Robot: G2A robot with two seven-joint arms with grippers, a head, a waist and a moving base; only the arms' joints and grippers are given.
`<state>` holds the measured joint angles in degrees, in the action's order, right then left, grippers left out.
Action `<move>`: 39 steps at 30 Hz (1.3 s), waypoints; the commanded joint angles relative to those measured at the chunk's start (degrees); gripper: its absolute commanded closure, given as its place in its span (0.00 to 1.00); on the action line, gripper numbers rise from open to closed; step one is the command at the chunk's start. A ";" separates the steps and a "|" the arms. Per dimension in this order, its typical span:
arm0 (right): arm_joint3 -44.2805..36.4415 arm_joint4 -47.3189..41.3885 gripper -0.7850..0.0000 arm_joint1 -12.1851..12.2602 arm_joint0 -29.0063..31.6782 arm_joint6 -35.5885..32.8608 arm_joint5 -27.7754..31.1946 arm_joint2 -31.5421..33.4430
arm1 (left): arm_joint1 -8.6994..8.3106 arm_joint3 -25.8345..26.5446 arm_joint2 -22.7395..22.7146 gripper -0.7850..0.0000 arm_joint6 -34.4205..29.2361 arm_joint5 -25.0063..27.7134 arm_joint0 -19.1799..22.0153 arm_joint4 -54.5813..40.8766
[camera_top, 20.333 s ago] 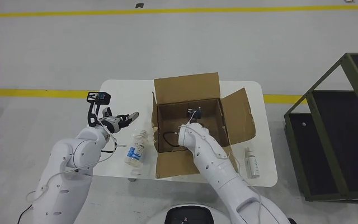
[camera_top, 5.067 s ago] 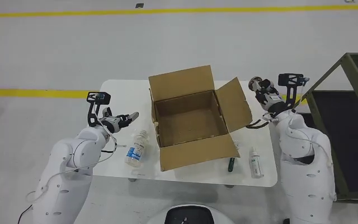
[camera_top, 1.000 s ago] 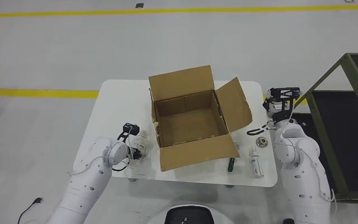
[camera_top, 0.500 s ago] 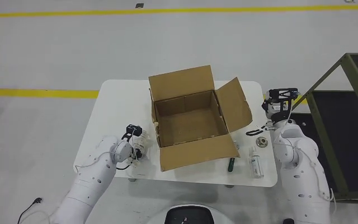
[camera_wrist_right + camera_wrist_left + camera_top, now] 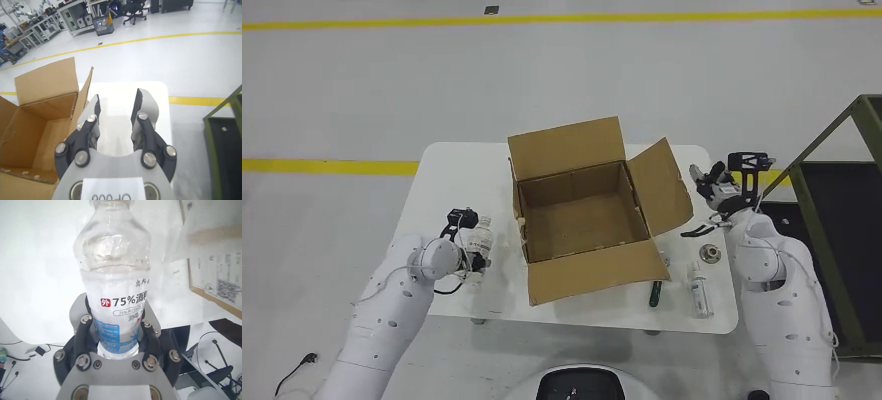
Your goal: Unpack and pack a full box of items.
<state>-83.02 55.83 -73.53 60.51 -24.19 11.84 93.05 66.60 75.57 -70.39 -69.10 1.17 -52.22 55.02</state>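
Note:
An open cardboard box (image 5: 587, 215) stands mid-table, and its inside looks bare. My left gripper (image 5: 115, 309) is shut on the lower body of a clear plastic bottle (image 5: 113, 275) with a white and blue label. In the top view that bottle (image 5: 480, 238) is held on its side to the left of the box, over the table's left part. My right gripper (image 5: 118, 104) is open with nothing between its fingers. It hovers by the box's right flap (image 5: 83, 102), over the table's far right corner; the top view shows the right gripper (image 5: 710, 185) there too.
On the white table (image 5: 457, 170), right of the box, lie a small round metal part (image 5: 709, 253), a small spray bottle (image 5: 697, 293) and a green-handled tool (image 5: 655, 292). A green metal rack (image 5: 822, 250) stands beyond the right edge.
My left gripper has come down and closed on the bottle. My right gripper has swung toward the box's right flap.

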 commanded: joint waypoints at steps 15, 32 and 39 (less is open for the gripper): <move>11.88 -14.45 1.00 -0.29 -5.32 -8.89 7.31 -6.79 | -2.08 19.86 -11.05 1.00 -4.02 -3.29 -3.17 -7.41; 11.62 -37.09 1.00 -0.24 -1.72 -13.03 2.36 -4.10 | -2.14 19.44 -11.66 1.00 1.60 -7.21 0.89 -13.19; 11.62 -37.09 1.00 -0.24 -1.72 -13.03 2.36 -4.10 | -2.15 19.40 -11.68 1.00 1.61 -7.29 0.96 -13.25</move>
<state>-71.40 18.74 -73.77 58.79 -37.21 14.20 88.95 64.45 94.97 -82.08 -67.49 -6.12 -51.26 41.76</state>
